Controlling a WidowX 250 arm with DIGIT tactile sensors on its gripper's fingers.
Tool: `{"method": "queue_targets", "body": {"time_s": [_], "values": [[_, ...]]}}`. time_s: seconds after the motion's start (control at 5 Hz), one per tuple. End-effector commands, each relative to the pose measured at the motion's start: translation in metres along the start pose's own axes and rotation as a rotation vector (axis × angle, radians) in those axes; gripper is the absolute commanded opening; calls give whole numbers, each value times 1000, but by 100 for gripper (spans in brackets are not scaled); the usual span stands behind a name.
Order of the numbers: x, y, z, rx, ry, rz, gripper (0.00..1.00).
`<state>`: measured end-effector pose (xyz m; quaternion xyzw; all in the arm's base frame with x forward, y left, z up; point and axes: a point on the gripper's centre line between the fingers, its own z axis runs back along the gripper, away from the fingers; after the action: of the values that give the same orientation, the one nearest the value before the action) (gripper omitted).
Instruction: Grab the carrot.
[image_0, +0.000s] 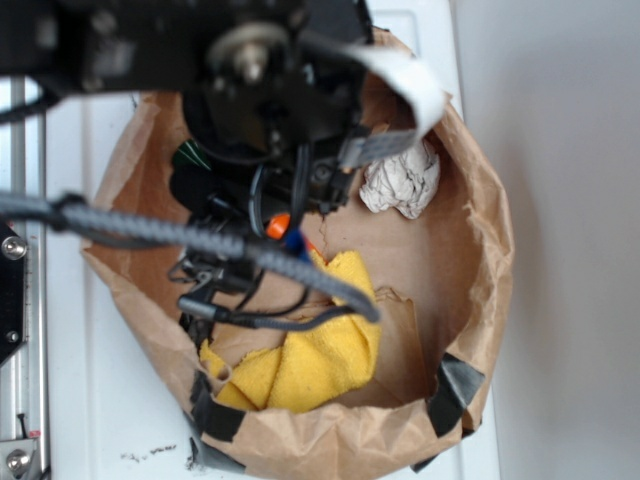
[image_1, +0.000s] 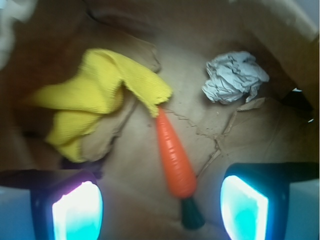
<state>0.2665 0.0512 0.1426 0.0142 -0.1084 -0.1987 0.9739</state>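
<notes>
Beside the carrot (image_1: 174, 155), yellow cloth (image_1: 95, 97) touches its tip.

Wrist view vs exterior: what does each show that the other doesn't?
Wrist only: the whole carrot, tip touching the yellow cloth, green stem cap nearest the camera, lying between the open jaws of the gripper.

Exterior only: the arm with its cables over the brown paper bag, hiding all but a speck of orange, plus the bag's taped rim.

Both: yellow cloth, wadded white paper ball, the bag's paper floor.
</notes>
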Motion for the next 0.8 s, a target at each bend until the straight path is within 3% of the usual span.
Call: {"method": "queue_targets", "body": {"time_s": [0.0, 0.6], "values": [[13, -1, -40, 88, -108, -88, 100], [27, -17, -100, 128, 17, -174, 100]]}}
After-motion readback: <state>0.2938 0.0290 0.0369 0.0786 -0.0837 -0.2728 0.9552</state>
